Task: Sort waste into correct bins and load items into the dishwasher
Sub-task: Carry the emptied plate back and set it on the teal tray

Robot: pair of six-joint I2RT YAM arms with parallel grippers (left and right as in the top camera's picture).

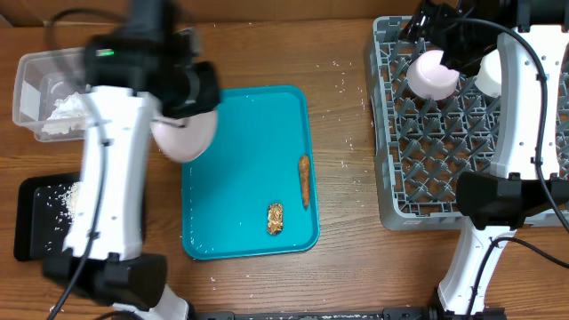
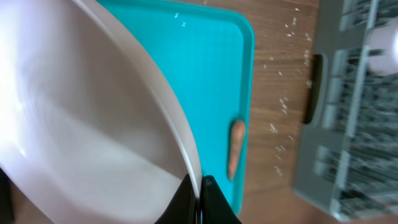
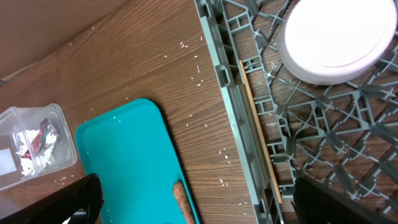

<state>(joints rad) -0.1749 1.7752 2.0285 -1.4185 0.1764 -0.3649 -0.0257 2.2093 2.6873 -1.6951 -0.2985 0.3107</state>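
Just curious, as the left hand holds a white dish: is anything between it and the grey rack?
Nothing tall. Between the dish and the rack lie only the flat teal tray, with a sausage and a nutty chunk, and the table.

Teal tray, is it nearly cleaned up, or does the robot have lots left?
Roughly halfway. Done: a bowl and a cup sit in the grey rack, and the napkin and wrapper lie in the clear tub. In hand: the left gripper pinches a white plate by its rim. Left: the sausage and nutty chunk on the teal tray.
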